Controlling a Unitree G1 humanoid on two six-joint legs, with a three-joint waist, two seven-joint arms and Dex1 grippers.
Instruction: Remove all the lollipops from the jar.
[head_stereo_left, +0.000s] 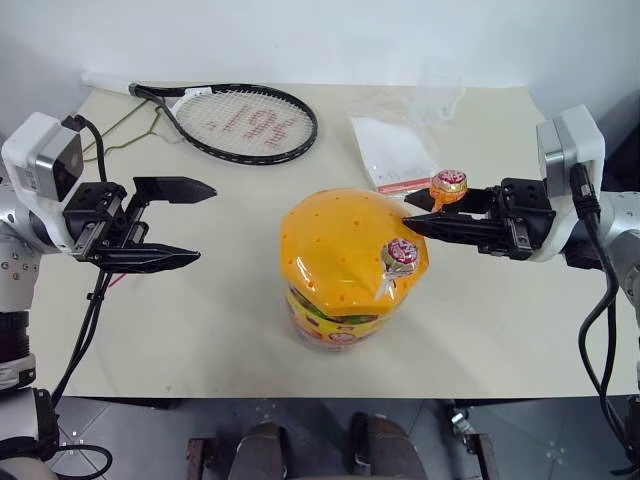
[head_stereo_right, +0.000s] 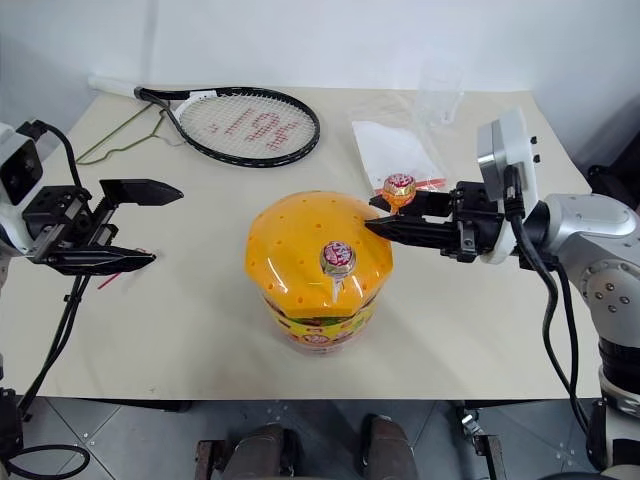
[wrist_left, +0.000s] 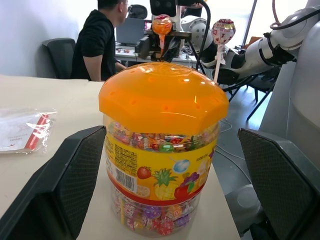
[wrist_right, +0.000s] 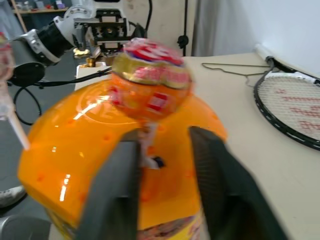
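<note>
From the head views we see the burger-shaped plastic jar (head_stereo_left: 352, 268) with its orange domed lid standing near the front edge of the cream table (head_stereo_left: 200, 300). One lollipop on a white stick (head_stereo_left: 400, 254) stands upright in a hole on the near right side of the lid. A second lollipop in an orange-tinted wrapper (head_stereo_left: 449, 183) rises at the lid's far right edge, between the black fingers of our right gripper (head_stereo_left: 412, 215), which reaches in level from the right. Our left gripper (head_stereo_left: 195, 225) hangs well to the left of the jar, its two fingers spread wide and empty. Behind lie a black-framed tennis racket (head_stereo_left: 245, 122), a thin wire hanger (head_stereo_left: 125, 125) and a clear plastic packet with a red strip (head_stereo_left: 395, 155).

In the left wrist view we look at the jar's fruit-printed label between our parted fingers (wrist_left: 60, 190); both lollipops stand above the lid, and a person in a black top (wrist_left: 97, 42) sits in the room behind.

In the right wrist view our two fingers (wrist_right: 117, 195) flank the orange lollipop's stick just above the lid. They sit close beside it, but they are not yet pinching it.
</note>
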